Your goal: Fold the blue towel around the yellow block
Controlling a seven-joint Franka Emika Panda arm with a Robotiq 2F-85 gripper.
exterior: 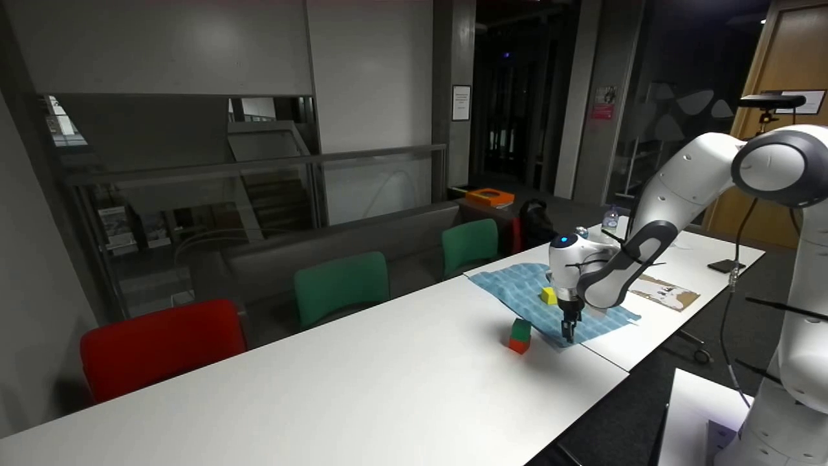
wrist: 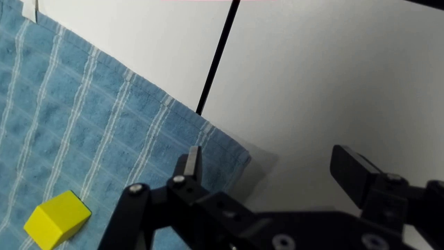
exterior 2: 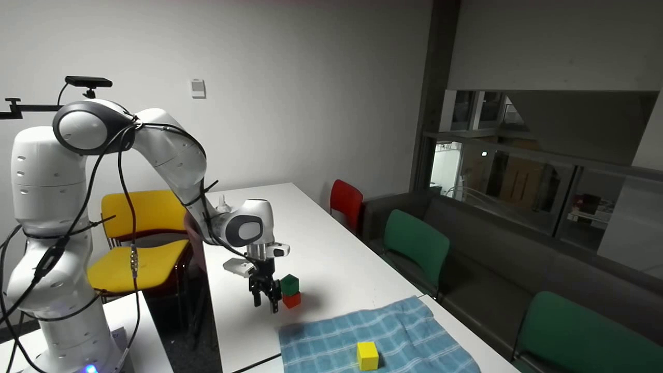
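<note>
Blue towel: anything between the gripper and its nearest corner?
Nothing visible: in the wrist view, the open gripper frames a bare corner of the blue towel. The green-and-red stack stands off the towel, to one side; the yellow block sits farther in.

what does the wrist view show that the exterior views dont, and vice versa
Only the wrist view: screw heads on the hand, the fine hem of the blue towel, and a corner of it framed in the open hand's gap.

Only the exterior views: the robot arm, the green block on top of the red block, the red chair, the green chairs and the dark sofa.

Shared: the hand, the yellow block lying on the blue towel, the white tabletop and its dark seam.
</note>
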